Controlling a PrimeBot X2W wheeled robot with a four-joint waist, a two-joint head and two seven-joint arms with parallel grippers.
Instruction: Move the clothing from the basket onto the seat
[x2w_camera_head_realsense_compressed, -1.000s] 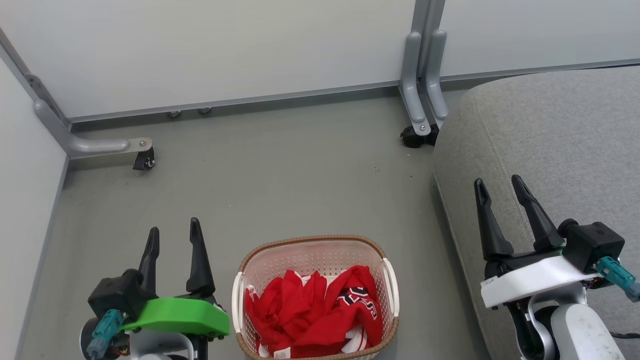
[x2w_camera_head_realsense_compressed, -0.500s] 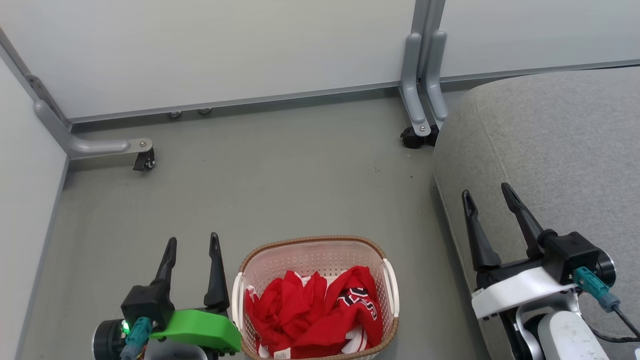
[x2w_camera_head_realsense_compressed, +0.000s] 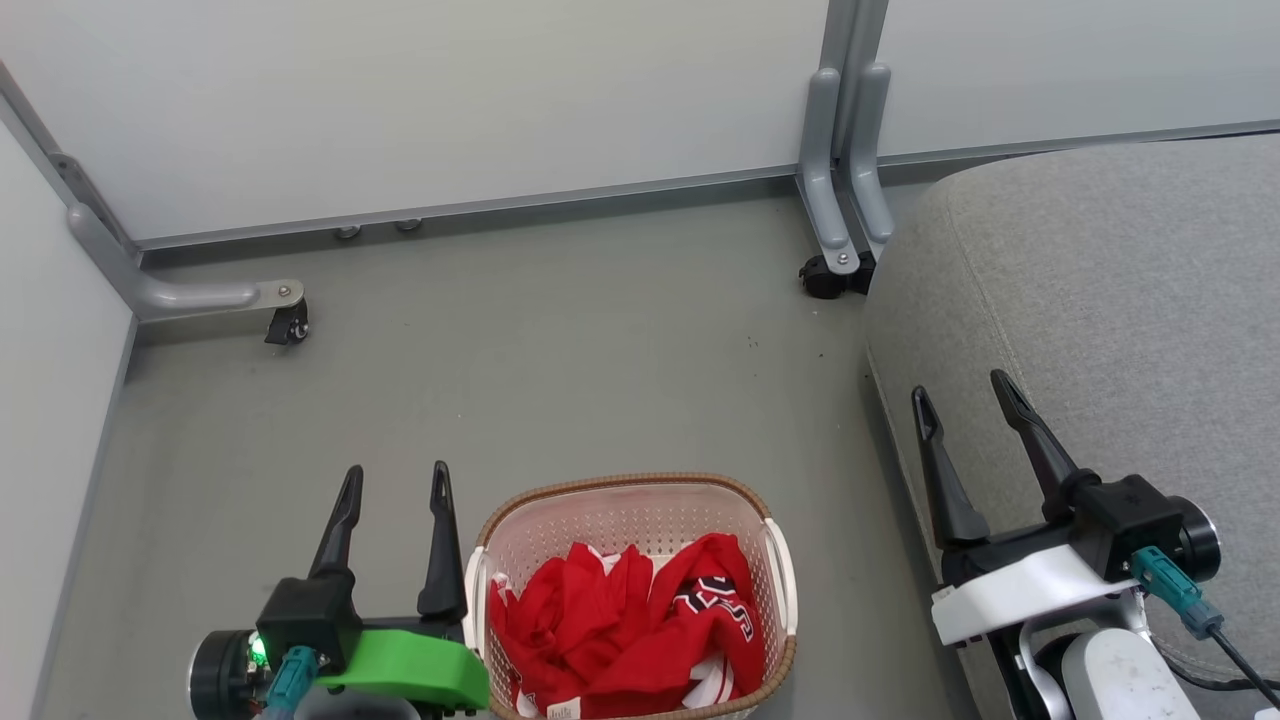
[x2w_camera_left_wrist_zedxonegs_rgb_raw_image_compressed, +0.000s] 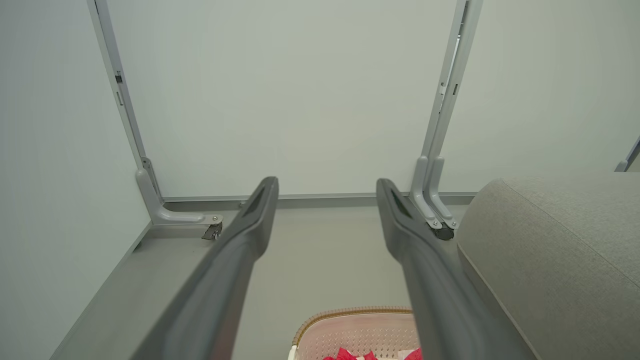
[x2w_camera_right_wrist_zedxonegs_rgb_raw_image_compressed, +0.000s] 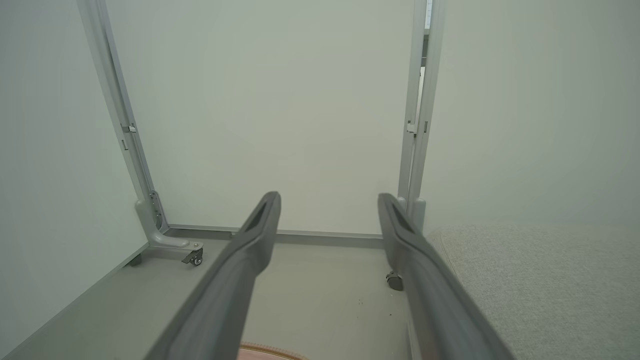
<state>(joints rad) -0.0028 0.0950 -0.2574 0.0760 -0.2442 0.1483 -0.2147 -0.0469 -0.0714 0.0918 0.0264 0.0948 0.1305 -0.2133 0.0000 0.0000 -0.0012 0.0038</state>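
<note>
A smooth grey-green floor (x2w_camera_head_realsense_compressed: 560, 340) runs back to pale matt partition panels (x2w_camera_head_realsense_compressed: 450, 100) (their grey metal posts (x2w_camera_head_realsense_compressed: 845, 120) end in curved feet on small black casters (x2w_camera_head_realsense_compressed: 288, 327)). At the right of the head view the seat (x2w_camera_head_realsense_compressed: 1100, 280) bulks large. It has grey woven upholstery, a rounded corner and a stitched seam curving down its top. At the bottom centre the basket (x2w_camera_head_realsense_compressed: 620, 487) stands on the floor, just left of the seat and apart from it. Its cream plastic walls are pierced with rows of small holes, its rim is brown with a woven look, and a white handle sits on each side. The clothing (x2w_camera_head_realsense_compressed: 610, 630) lies crumpled inside, bright red with white trim, with black letters outlined in white on the right-hand fold.

The left jaws, on a green mount at the lower left, stand wide open and hold nothing. Their long dark tapering fingers (x2w_camera_head_realsense_compressed: 440, 550) are just beside the basket's left handle. The right jaws, on a white mount at the lower right, are likewise spread wide and empty, in front of the seat's edge.

The left wrist view adds more of the panels' height, with the basket's far rim and scraps of red at its bottom edge. The right wrist view looks higher up the posts, with a sliver of brown rim at its bottom edge.
</note>
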